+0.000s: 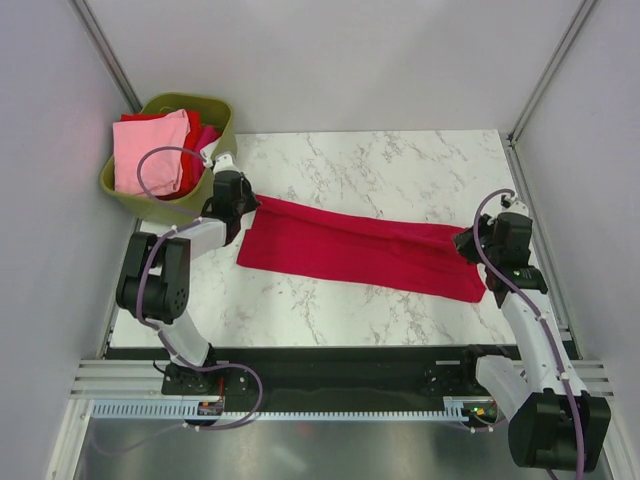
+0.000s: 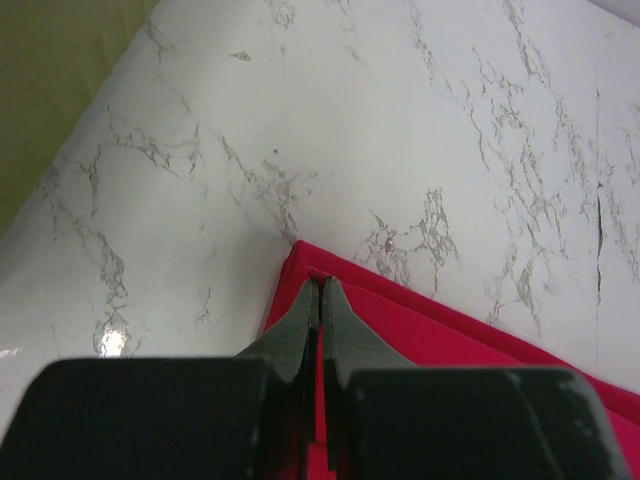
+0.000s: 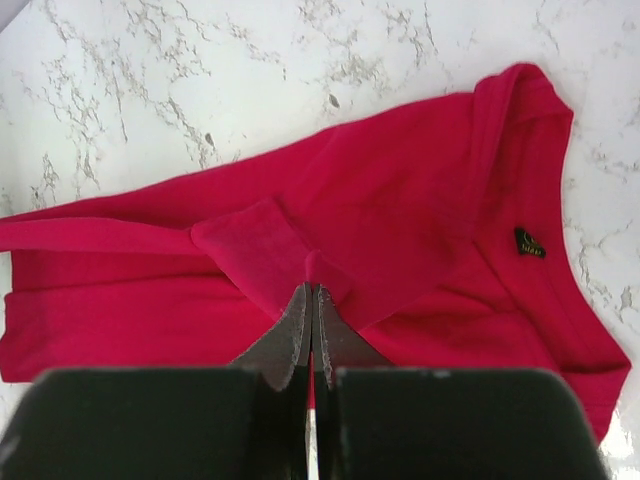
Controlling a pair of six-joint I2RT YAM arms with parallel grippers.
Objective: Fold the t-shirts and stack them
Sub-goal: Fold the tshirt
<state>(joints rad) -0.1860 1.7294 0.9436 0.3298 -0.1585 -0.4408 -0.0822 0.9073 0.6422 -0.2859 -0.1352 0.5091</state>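
Low over the marble table (image 1: pixel 400 160), both arms reach outward. The left gripper (image 2: pixel 320 285) is clenched on a corner of the crimson t-shirt (image 1: pixel 360 245), and the right gripper (image 3: pixel 312 290) pinches a raised fold of it (neck label showing nearby). The shirt lies stretched between them. An olive basket (image 1: pixel 215 110) holding a pink t-shirt (image 1: pixel 145 150) sits back-left, with white walls around.

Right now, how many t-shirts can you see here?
4 show: a crimson t-shirt lies on the table; a pink t-shirt, a red t-shirt and a magenta t-shirt are piled in the green basket. More may be hidden beneath.
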